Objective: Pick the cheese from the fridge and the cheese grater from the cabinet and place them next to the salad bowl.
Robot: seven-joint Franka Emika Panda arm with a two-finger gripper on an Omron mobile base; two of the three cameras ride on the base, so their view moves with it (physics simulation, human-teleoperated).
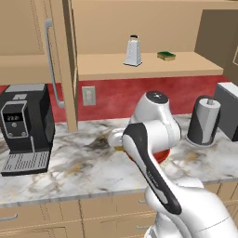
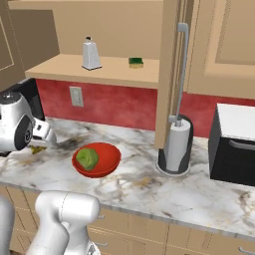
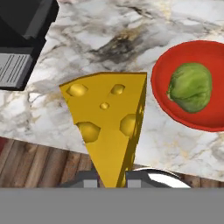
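We see the gripper (image 3: 111,181) clamped narrow on the tapered end of the cheese (image 3: 109,118), a yellow-orange wedge with holes that fills the middle of the hand view, its wide end pointing toward 12 o'clock. Below it lies the marble counter (image 3: 144,17), and at 2 o'clock from the wedge sits the red salad bowl (image 3: 175,116) with a green lettuce lump (image 3: 190,86) inside; wedge and bowl look near each other but apart. At 10 o'clock in the hand view a corner of the black coffee machine (image 3: 26,30) shows. In the right base view the bowl (image 2: 110,154) rests on the counter (image 2: 149,184), with the arm's white wrist (image 2: 17,127) at 9 o'clock from it and a sliver of cheese (image 2: 37,148) under that wrist. At 3 o'clock from the bowl stands the grey paper-towel roll (image 2: 176,144), and further right a black appliance (image 2: 234,149). Up on the open cabinet (image 2: 99,69) shelf, the cheese grater (image 2: 90,54) stands upright, with 1 green-and-yellow sponge (image 2: 136,62) near it at 3 o'clock. In the left base view the grater (image 1: 133,51) and sponge (image 1: 166,56) stand likewise, and the coffee machine (image 1: 25,128) sits at 9 o'clock on the counter.
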